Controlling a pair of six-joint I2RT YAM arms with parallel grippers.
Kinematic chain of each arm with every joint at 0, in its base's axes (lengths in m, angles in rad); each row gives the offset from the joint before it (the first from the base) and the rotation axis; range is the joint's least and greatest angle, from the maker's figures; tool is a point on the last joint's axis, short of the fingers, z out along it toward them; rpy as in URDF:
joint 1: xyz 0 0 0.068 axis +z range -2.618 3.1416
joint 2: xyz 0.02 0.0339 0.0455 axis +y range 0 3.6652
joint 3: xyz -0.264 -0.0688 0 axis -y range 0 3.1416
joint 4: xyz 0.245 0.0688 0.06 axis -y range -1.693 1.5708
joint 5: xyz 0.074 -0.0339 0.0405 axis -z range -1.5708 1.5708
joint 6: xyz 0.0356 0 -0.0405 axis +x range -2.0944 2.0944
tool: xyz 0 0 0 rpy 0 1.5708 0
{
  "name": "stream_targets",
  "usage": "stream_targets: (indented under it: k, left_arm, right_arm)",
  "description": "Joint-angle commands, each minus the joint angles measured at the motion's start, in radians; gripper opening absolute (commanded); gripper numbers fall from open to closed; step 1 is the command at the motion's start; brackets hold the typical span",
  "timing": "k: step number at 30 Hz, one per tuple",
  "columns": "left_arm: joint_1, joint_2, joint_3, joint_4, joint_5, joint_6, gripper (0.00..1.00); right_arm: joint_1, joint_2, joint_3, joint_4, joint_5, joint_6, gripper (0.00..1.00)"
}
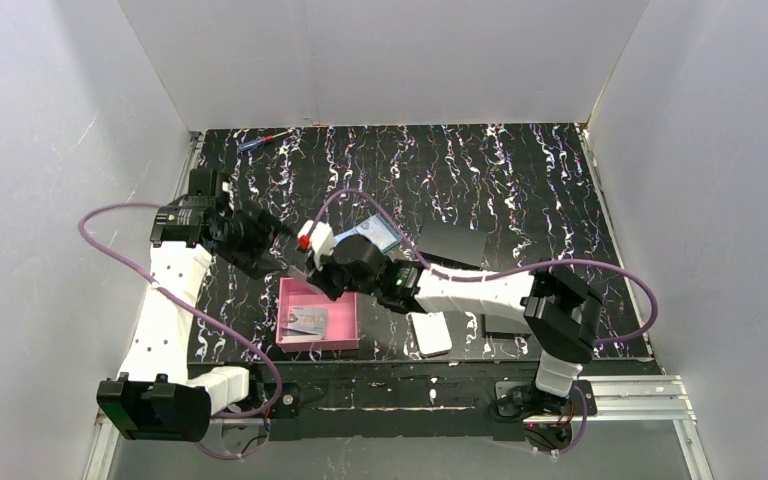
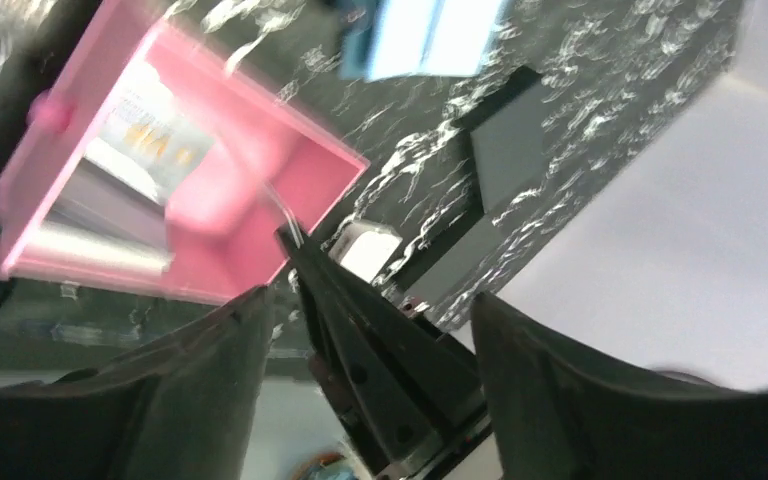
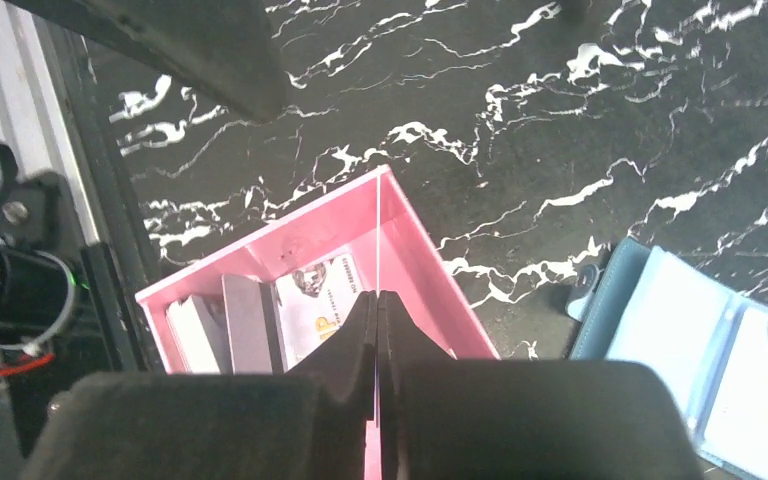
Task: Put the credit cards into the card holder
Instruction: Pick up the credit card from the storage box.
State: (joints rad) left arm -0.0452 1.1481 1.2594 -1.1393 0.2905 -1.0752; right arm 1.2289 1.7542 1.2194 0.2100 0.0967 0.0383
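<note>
My right gripper (image 3: 376, 295) is shut on a thin credit card (image 3: 376, 230), seen edge-on and held upright above the pink tray (image 3: 430, 265). Several more pale cards (image 3: 312, 298) lie inside that tray. The teal-blue card holder (image 3: 660, 330) lies open on the table just to the right, its pale inside facing up. In the top view the card holder (image 1: 378, 234) sits behind the right gripper (image 1: 305, 268). My left gripper (image 2: 372, 295) is open, its fingers standing either side of the right gripper's fingers and touching neither the card nor them. The left gripper (image 1: 265, 250) hovers left of the tray (image 1: 318, 345).
A thick white rounded block (image 1: 430, 333) lies right of the tray. Two flat black rectangles (image 1: 452, 245) (image 1: 505, 322) rest on the marbled black table. A screwdriver (image 1: 260, 140) lies at the far left corner. White walls enclose the table on three sides.
</note>
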Motion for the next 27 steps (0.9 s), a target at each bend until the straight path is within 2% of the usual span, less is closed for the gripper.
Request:
stream_targets:
  k: [1,2,3,5,8,10,13,16,17,20,25,27]
  left_arm:
    - [-0.001,0.007,0.070,0.266,0.155,0.350,0.88]
    - [-0.001,0.000,0.058,0.341,0.213,0.389,0.95]
    - [-0.001,0.001,0.042,0.418,0.280,0.419,0.97]
    - [-0.001,0.020,0.002,0.575,0.450,0.435,0.98]
    - [-0.002,0.072,-0.078,0.814,0.640,0.332,0.95]
    - [-0.007,0.094,-0.140,0.975,0.683,0.237,0.93]
    - [-0.014,0.125,-0.193,1.170,0.702,0.121,0.89]
    - [-0.031,0.169,-0.184,1.191,0.684,0.110,0.88]
    - [-0.039,0.182,-0.174,1.198,0.685,0.108,0.86]
    - [-0.049,0.204,-0.161,1.231,0.683,0.091,0.69]
    - [-0.050,0.210,-0.156,1.278,0.684,0.071,0.50]
    - [-0.051,0.221,-0.165,1.320,0.692,0.032,0.36]
  right_arm:
    - [-0.176,-0.067,0.047,0.040,-0.141,0.247,0.01]
    - [-0.233,-0.071,0.049,0.050,-0.220,0.363,0.01]
    - [-0.289,-0.073,0.046,0.072,-0.296,0.450,0.01]
    - [-0.390,-0.074,0.030,0.181,-0.443,0.627,0.01]
    - [-0.499,-0.073,-0.013,0.402,-0.577,0.902,0.01]
    - [-0.542,-0.061,-0.047,0.603,-0.621,1.069,0.01]
    - [-0.568,-0.036,-0.054,0.753,-0.635,1.214,0.01]
    - [-0.571,-0.011,-0.045,0.838,-0.630,1.296,0.01]
    - [-0.572,-0.002,-0.039,0.862,-0.632,1.313,0.01]
    - [-0.576,0.024,-0.035,0.907,-0.637,1.360,0.01]
    - [-0.588,0.051,-0.049,0.935,-0.631,1.384,0.01]
    - [-0.591,0.058,-0.057,0.924,-0.621,1.378,0.01]
